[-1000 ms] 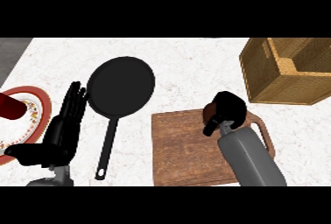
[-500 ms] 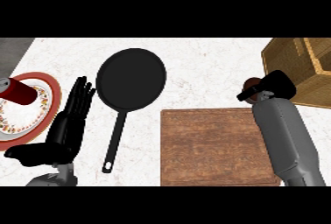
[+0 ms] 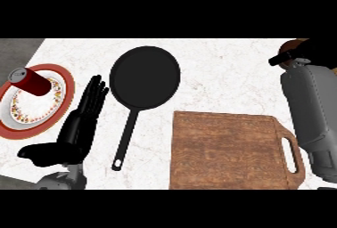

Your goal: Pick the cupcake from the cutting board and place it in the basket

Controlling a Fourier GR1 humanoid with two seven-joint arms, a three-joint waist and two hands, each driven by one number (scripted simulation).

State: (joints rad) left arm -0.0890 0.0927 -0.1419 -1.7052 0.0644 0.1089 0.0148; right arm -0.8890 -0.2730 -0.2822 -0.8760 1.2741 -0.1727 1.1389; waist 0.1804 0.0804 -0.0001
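Observation:
The wooden cutting board (image 3: 227,151) lies at the lower right with nothing on it. My right hand (image 3: 293,57) is at the upper right edge, beyond the board's far corner, with its grey forearm running down the right side. Its dark fingers are curled, and a small brown piece of the cupcake (image 3: 296,43) shows just above them; the rest is hidden. No basket can be made out in this view. At the left, my left hand (image 3: 85,113) rests open on the counter, fingers straight and pointing away.
A black frying pan (image 3: 145,75) lies in the middle, its handle pointing toward me between the left hand and the board. A red-rimmed plate (image 3: 13,129) with a red can (image 3: 30,80) on it sits at the far left, near the counter's edge.
My right hand has left the cutting board and moved up and to the right with the cupcake. The basket, seen earlier at the top right, no longer shows. The left hand stayed put.

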